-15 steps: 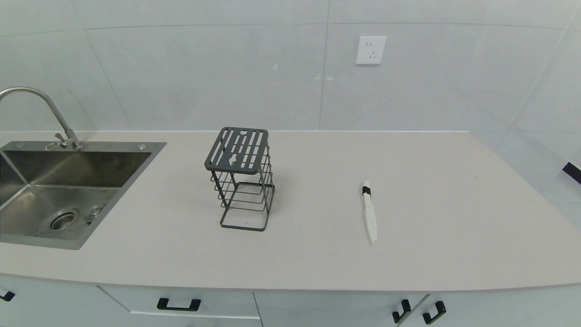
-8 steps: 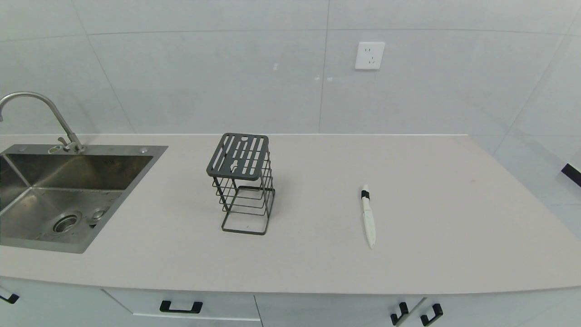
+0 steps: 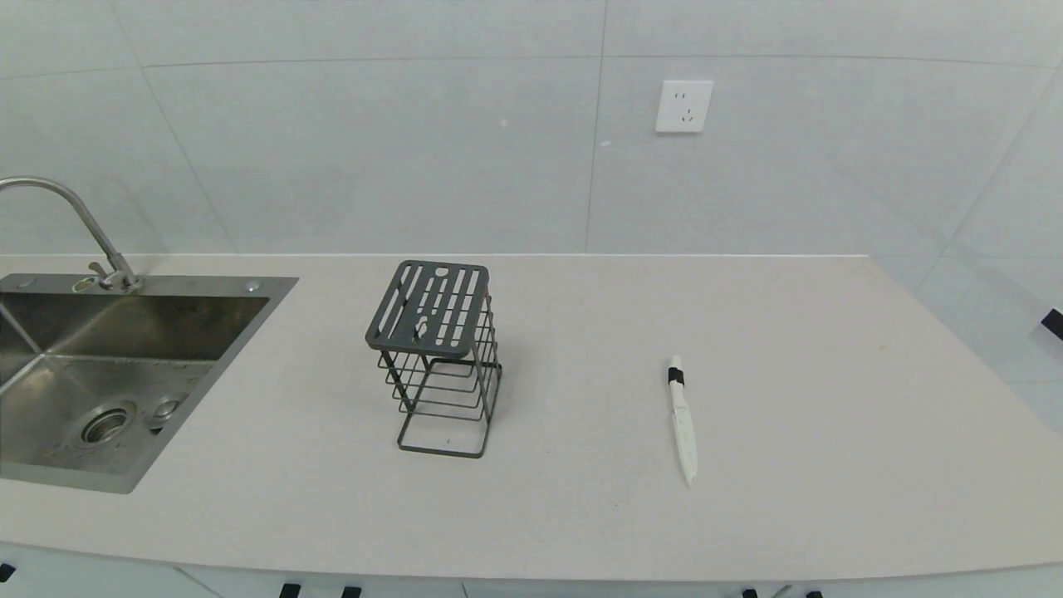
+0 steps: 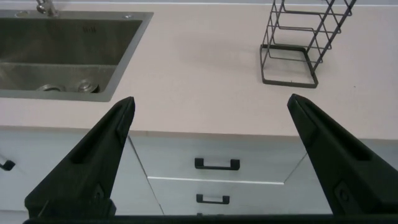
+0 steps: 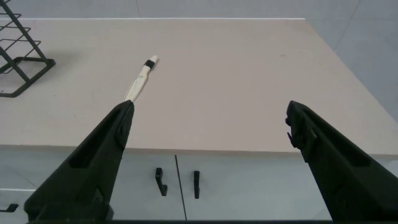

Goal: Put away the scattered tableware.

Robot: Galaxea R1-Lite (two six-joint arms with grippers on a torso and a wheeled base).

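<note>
A white knife (image 3: 681, 419) with a black band near its handle end lies flat on the beige counter (image 3: 789, 332), to the right of a dark wire rack (image 3: 436, 357) with a slotted top plate. The knife (image 5: 140, 79) lies ahead of my right gripper (image 5: 208, 118), which is open and held in front of the counter's front edge. My left gripper (image 4: 211, 118) is open too, also short of the counter edge, with the wire rack's base (image 4: 292, 56) ahead of it. Both grippers hold nothing.
A steel sink (image 3: 100, 374) with a curved faucet (image 3: 83, 224) is set into the counter's left end. A white wall socket (image 3: 683, 106) sits on the tiled wall behind. White drawers with black handles (image 4: 216, 164) lie below the counter edge.
The whole head view has shifted: the counter, rack and knife now sit lower in the picture and the drawer fronts have nearly dropped out. The rack and knife have not moved on the counter.
</note>
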